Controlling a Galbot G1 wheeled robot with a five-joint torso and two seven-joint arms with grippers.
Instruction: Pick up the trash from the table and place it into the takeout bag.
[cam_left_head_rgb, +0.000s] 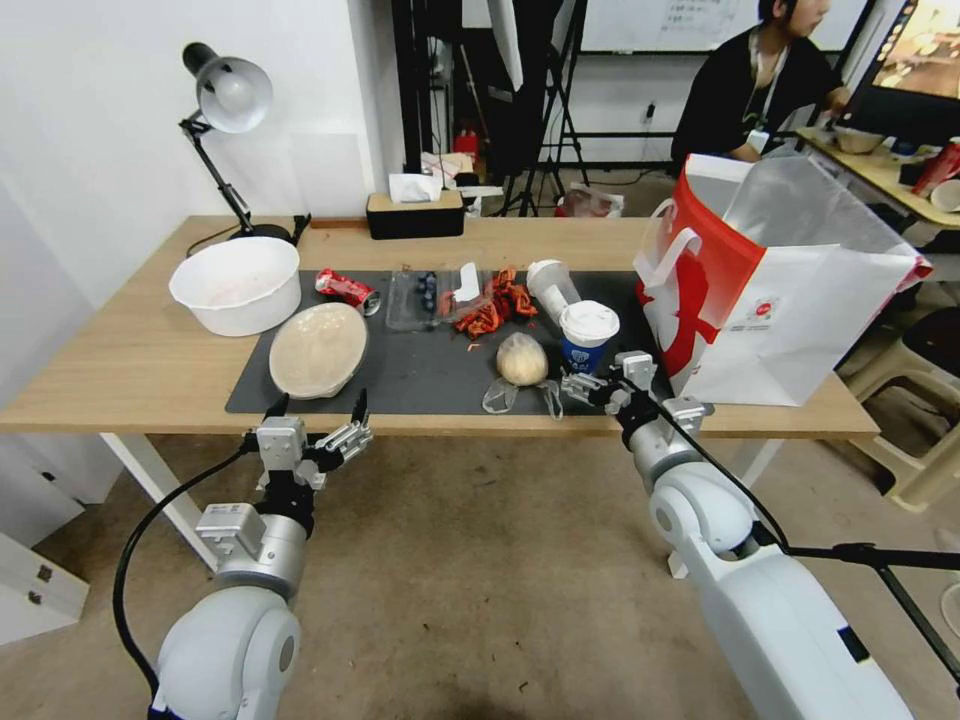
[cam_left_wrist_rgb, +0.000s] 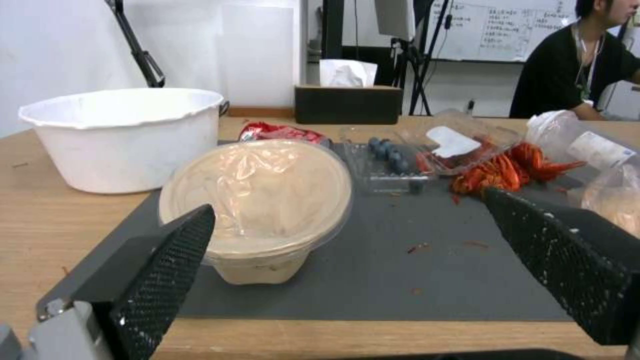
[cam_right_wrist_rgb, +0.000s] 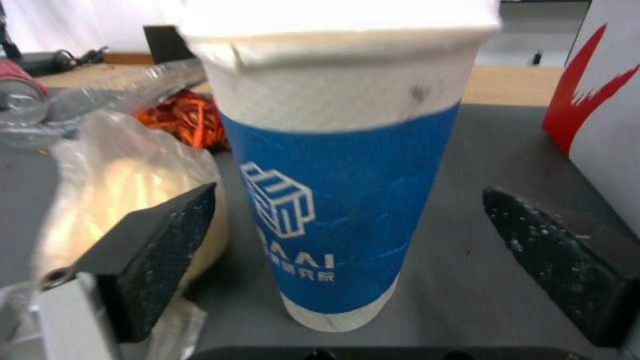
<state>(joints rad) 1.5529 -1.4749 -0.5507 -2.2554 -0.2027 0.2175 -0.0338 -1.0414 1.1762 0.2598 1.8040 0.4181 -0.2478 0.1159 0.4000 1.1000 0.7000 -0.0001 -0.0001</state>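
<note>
Right gripper (cam_right_wrist_rgb: 347, 250) open, straddling upright blue-white lidded cup (cam_right_wrist_rgb: 333, 190); right wrist view resolves its white logo. Left gripper (cam_left_head_rgb: 316, 408) open at worktop (cam_left_head_rgb: 120, 380) edge, beige lid (cam_left_head_rgb: 318, 350) at 12 o'clock.

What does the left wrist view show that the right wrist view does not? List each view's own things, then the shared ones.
Left wrist view alone: the white bowl, the beige oval lid straight ahead between the left gripper's open jaws, the clear tray of blueberries and the tissue box.

Right wrist view alone: the blue-white paper cup standing upright between the right gripper's open jaws, and the takeout bag beside it.

Shared: the dark grey mat, the red scraps, the crushed red can and the wrapped bun.
</note>
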